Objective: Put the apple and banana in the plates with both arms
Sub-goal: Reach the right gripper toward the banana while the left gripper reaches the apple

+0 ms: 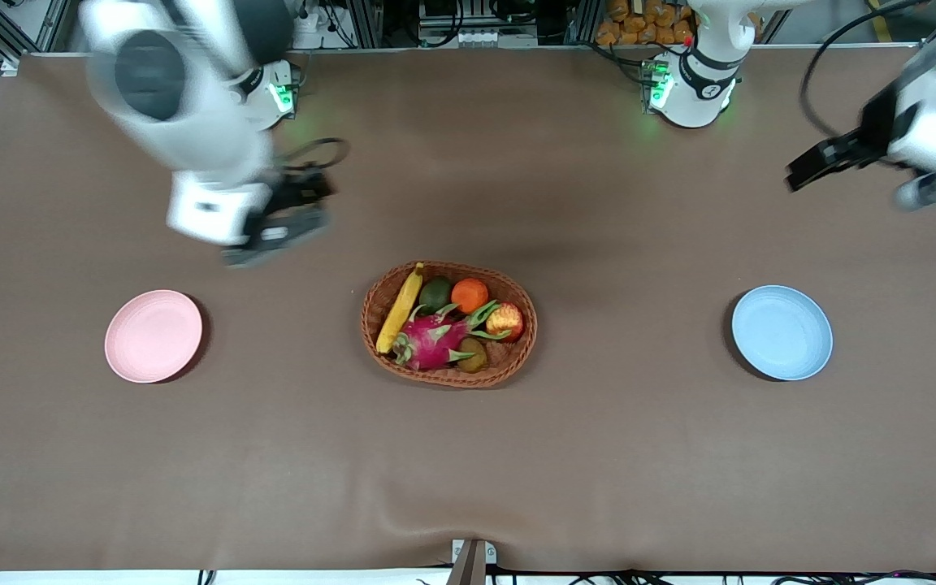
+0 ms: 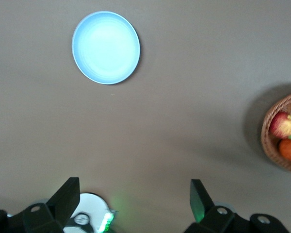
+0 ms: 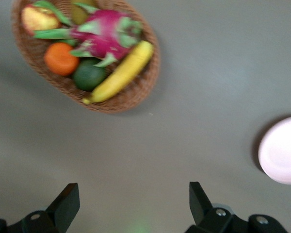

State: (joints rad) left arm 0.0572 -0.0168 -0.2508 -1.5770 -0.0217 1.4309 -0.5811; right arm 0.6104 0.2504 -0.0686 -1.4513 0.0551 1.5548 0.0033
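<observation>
Both arms up in the air, nothing picked yet, so the step in hand looks like the reach toward the wicker basket. Right gripper hangs over bare table between its base and the pink plate, fingers spread wide, empty; left gripper is over the table at the left arm's end, above and past the blue plate, also wide open and empty. To do it well: right arm should come down on the banana, which lies along the basket edge toward the right arm's end, gripping across its narrow width near the middle; left arm should take the apple at the basket's other end, coming straight down so the dragon fruit leaves and the orange aren't knocked. Basket also holds a dark green fruit and a kiwi. Both plates hold nothing, well apart from the basket
</observation>
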